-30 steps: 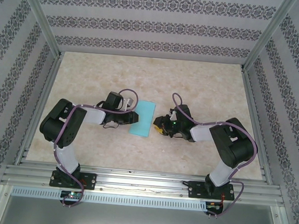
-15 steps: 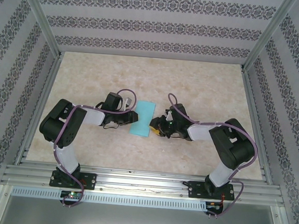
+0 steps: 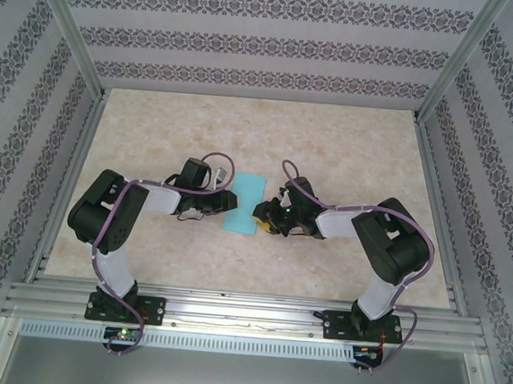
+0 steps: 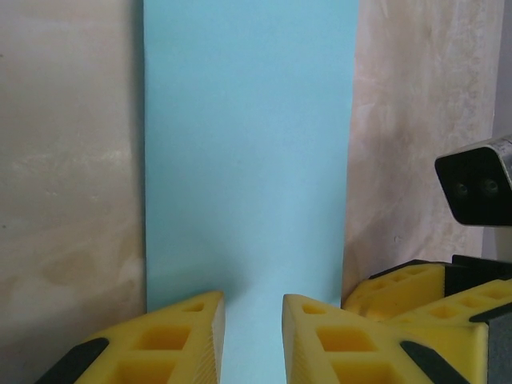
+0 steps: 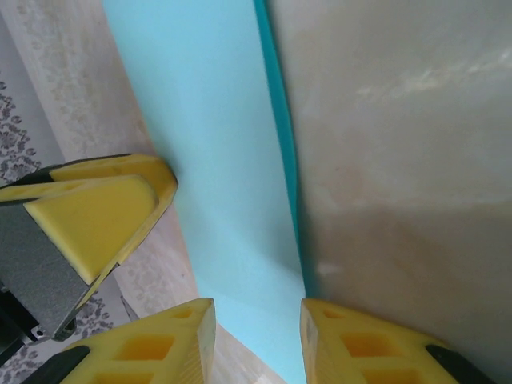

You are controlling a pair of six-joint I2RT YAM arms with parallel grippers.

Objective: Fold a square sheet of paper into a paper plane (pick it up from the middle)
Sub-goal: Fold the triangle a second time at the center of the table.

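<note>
The sheet of paper [image 3: 249, 191], a narrow turquoise rectangle, lies flat on the table [image 3: 350, 151] between the two arms. Its long edges run away from the bases and lean slightly to the right.

The left gripper [image 4: 253, 336] sits at the sheet's left long edge. Its yellow jaws stand a little apart, with paper showing in the gap and nothing clamped. The right gripper [image 5: 250, 340] sits at the opposite long edge, jaws likewise parted and straddling that edge, along which a darker turquoise line runs. The two grippers face each other across the sheet, close together.

Wide stretches of table lie past the sheet's far short edge and out to both sides, and a narrower band lies between the sheet and the arm bases.

The table is pale beige with a faint marbled pattern. Walls [image 3: 251, 43] papered in ornamental grey stripes close it in on three sides, with aluminium posts [image 3: 68, 36] at the corners and a ribbed aluminium rail [image 3: 246, 312] along the near edge.
</note>
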